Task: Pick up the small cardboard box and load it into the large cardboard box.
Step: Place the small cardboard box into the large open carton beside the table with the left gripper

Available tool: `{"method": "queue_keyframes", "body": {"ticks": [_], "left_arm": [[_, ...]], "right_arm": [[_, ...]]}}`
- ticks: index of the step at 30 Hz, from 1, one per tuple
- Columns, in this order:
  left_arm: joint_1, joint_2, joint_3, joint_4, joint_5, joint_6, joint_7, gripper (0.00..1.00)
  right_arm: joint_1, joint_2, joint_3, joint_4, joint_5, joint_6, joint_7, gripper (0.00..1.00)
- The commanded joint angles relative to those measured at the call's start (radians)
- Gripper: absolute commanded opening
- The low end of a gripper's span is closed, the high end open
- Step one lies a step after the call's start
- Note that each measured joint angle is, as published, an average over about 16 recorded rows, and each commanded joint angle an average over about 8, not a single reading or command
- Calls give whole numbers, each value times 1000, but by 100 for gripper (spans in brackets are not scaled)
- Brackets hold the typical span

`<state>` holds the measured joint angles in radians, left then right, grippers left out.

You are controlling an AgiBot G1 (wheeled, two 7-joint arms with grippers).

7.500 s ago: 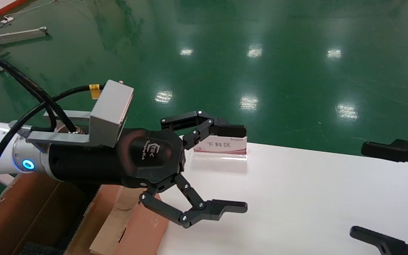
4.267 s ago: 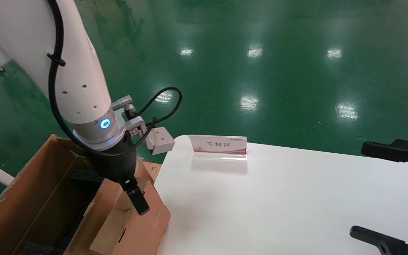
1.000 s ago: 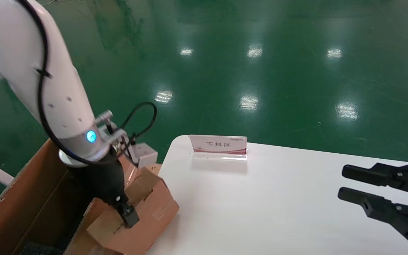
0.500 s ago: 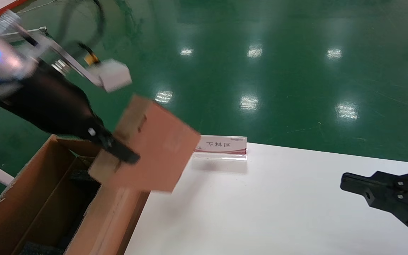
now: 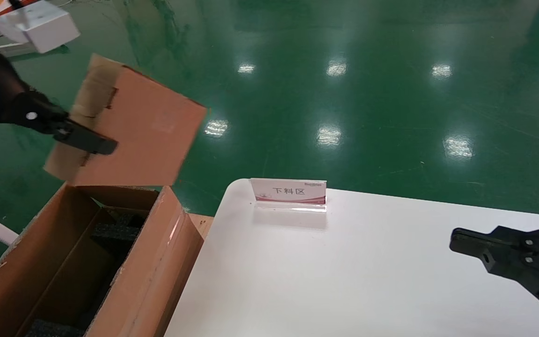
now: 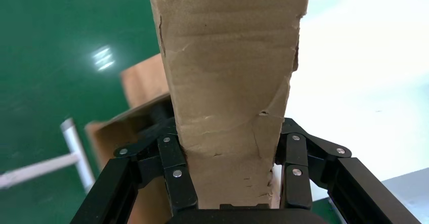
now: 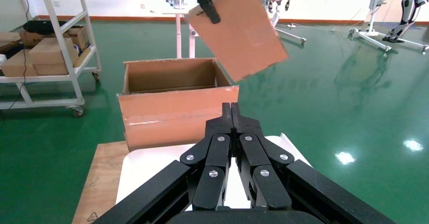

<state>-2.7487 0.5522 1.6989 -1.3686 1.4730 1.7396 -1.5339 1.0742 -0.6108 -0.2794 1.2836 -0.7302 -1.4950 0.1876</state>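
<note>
The small cardboard box [image 5: 143, 126] hangs tilted in the air, above the far end of the large cardboard box [image 5: 166, 243]. My left gripper [image 5: 96, 142] is shut on its torn tan end, one finger on each side, as the left wrist view [image 6: 230, 153] shows on the small box [image 6: 227, 72]. The large box stands open beside the table's left edge, with black foam [image 5: 120, 231] inside. The right wrist view shows the small box [image 7: 240, 29] held over the large box [image 7: 172, 115]. My right gripper [image 5: 459, 235] is shut and empty over the table's right side [image 7: 231, 107].
A white table [image 5: 344, 281] fills the right, with a small sign stand [image 5: 289, 192] at its far edge. Green floor lies beyond. A shelf cart [image 7: 45, 52] with cartons stands past the large box. A wooden board [image 7: 101, 178] lies under the table edge.
My left gripper has lifted the small box from beside the large box's near wall, up and to the left. My right gripper has closed and stays over the table's right side.
</note>
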Motion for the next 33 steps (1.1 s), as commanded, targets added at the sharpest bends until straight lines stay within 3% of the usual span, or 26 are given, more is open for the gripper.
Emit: {"method": "queue_keyframes", "body": {"ticks": [1,6,16,23,33], "left_arm": [[-26,3,46,-5,17,0,0,0],[-114,46,239,2,-19,0,-12,0],[-264,186,737,51,-197,0,-21,0],[-272,208,884,157,-256,0,39,0],[-243,155,948,308,-304,-40,160,0]], "right_arm": [[0,0,0,0,0,0,0,100],[0,0,0,0,0,0,0,100],[0,0,0,0,0,0,0,100],[0,0,0,0,0,0,0,100],[0,0,0,0,0,0,0,100]]}}
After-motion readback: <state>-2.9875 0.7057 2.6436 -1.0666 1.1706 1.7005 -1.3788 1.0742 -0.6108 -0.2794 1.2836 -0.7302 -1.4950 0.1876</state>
